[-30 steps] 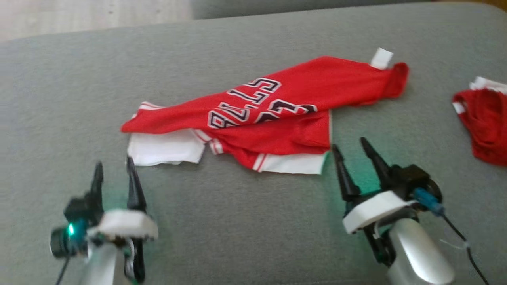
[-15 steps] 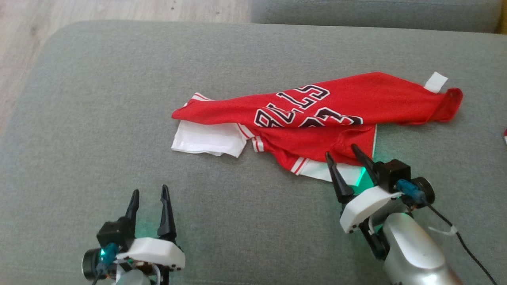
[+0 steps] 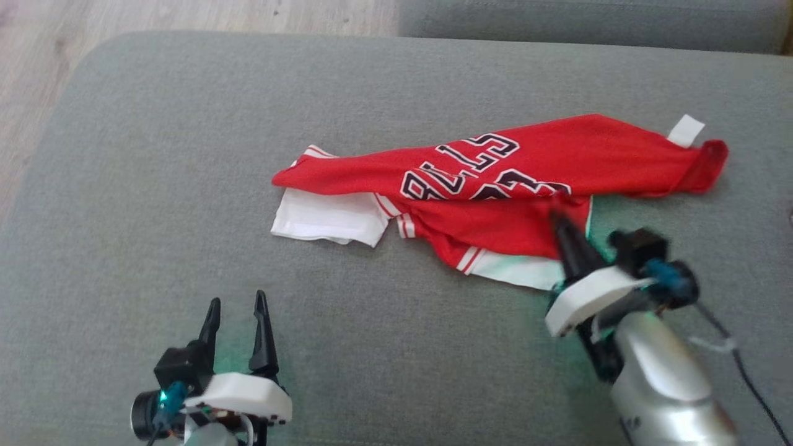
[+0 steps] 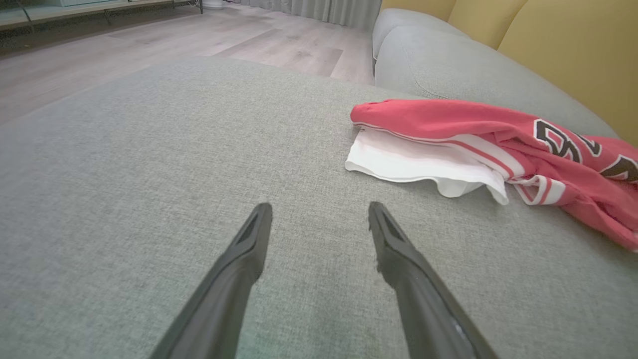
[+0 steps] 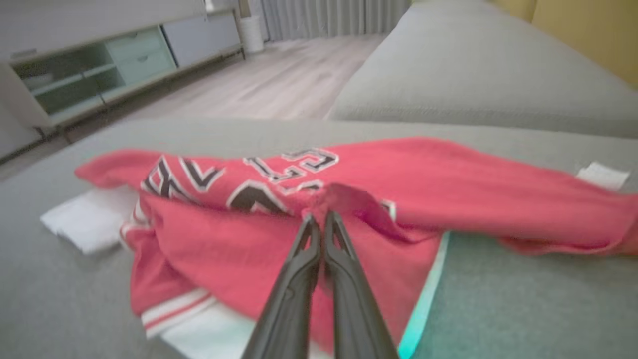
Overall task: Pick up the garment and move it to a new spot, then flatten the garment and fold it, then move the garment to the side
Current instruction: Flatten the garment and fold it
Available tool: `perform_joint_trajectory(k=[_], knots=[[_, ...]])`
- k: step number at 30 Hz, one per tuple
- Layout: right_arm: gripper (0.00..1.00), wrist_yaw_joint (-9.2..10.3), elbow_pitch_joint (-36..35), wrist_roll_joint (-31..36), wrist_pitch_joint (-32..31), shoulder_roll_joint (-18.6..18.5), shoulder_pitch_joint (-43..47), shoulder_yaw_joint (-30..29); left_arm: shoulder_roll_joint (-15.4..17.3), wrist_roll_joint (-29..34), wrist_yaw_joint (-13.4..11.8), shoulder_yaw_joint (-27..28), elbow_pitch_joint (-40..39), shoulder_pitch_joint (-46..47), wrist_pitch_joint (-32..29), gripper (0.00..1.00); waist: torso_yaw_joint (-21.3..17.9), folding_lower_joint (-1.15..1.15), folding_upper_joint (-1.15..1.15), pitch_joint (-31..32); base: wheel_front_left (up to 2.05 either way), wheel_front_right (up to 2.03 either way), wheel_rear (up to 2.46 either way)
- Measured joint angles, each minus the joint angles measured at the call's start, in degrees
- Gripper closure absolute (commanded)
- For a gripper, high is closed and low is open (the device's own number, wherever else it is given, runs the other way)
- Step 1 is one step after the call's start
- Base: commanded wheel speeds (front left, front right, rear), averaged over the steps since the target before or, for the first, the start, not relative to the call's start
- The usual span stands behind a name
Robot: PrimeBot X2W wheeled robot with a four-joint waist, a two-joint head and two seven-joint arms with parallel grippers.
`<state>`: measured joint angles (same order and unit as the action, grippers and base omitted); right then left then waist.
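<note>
Barely started: pick-up under way, no relocating, flattening, folding or setting aside yet, judging by the heap. Clamped tight with the right gripper (image 5: 319, 219) on a raised ridge of red cloth, mid garment (image 3: 495, 179), right at the tips. Holding nothing in the left gripper (image 4: 319, 207): spread wide, low over bare sofa cushion (image 3: 186, 155), with garment's white edge ahead and right of those jaws, apart. Crumpled red jersey, doubled over itself; black-and-white lettering, striped trim, white layer poking out underneath, small white tag (image 3: 686, 131) ahead and far right of the closed jaws. Left to do: lift, carry, spread flat, fold, shift aside.
</note>
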<state>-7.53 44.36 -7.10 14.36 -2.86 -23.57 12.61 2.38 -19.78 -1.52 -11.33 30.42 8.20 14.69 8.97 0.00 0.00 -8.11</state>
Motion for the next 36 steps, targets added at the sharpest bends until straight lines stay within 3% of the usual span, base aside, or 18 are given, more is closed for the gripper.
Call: perform_joint_trajectory(k=[6, 12, 13, 14, 15, 19, 23, 29, 36], knots=[[1.0, 0.0, -6.58, -5.22, 0.0, 0.01, 2.34, -10.35, 0.03, 0.14, 0.16, 0.15, 0.07, -1.71, 0.01, 0.0, -2.32, 0.0, 0.0, 1.5, 0.0, 0.0, 0.0], [1.0, 0.0, -6.2, -5.46, 0.0, 0.1, 11.32, -19.08, 0.07, 0.19, 0.51, 0.21, 0.63, -3.93, 0.0, 0.0, -6.16, 0.0, 0.0, 3.24, 0.0, 0.0, 0.0], [0.91, 0.0, -5.72, -5.58, 0.0, 0.11, 12.21, -20.17, 0.07, 0.19, 0.51, 0.21, 0.66, -3.93, 0.0, 0.0, -6.77, -0.01, 0.0, 3.52, 0.0, 0.0, 0.0], [0.67, 0.0, -5.25, -5.58, 0.0, 0.15, 12.8, -21.25, 0.07, 0.19, 0.51, 0.22, 0.66, -3.92, 0.0, 0.0, -7.33, -0.01, 0.0, 3.78, 0.0, 0.0, 0.0], [0.0, 0.0, -4.52, -5.58, 0.0, 0.21, 13.08, -22.46, 0.07, 0.19, 0.49, 0.24, 0.67, -3.93, 0.0, 0.0, -7.86, -0.01, 0.0, 4.04, 0.0, 0.0, 0.0], [0.0, 0.0, -4.81, -4.08, 0.0, 0.23, 13.88, -26.09, 0.05, 0.56, 0.41, 0.43, 0.74, -3.96, 0.0, 0.0, -9.56, -0.01, 0.0, 4.92, 0.0, 0.0, 0.0], [0.0, 0.0, -11.55, -0.22, 0.0, 0.25, 14.04, -26.17, 0.07, 1.25, -0.31, 0.58, 0.73, -4.13, 0.0, 0.0, -10.35, -0.01, 0.0, 5.44, 0.0, 0.0, 0.0], [0.0, 0.0, -25.91, 3.87, 0.0, 0.21, 15.31, -18.56, 0.07, 1.79, -0.32, 0.67, 0.65, -4.16, 0.0, 0.0, -9.8, 0.0, 0.0, 5.3, 0.0, 0.0, 0.0], [0.0, 0.0, -24.91, 6.01, 0.01, 0.25, 20.01, -13.84, 0.09, 1.75, -0.23, 0.54, 0.66, -4.5, 0.0, 0.0, -8.98, 0.0, 0.0, 5.24, 0.0, 0.0, 0.0]])
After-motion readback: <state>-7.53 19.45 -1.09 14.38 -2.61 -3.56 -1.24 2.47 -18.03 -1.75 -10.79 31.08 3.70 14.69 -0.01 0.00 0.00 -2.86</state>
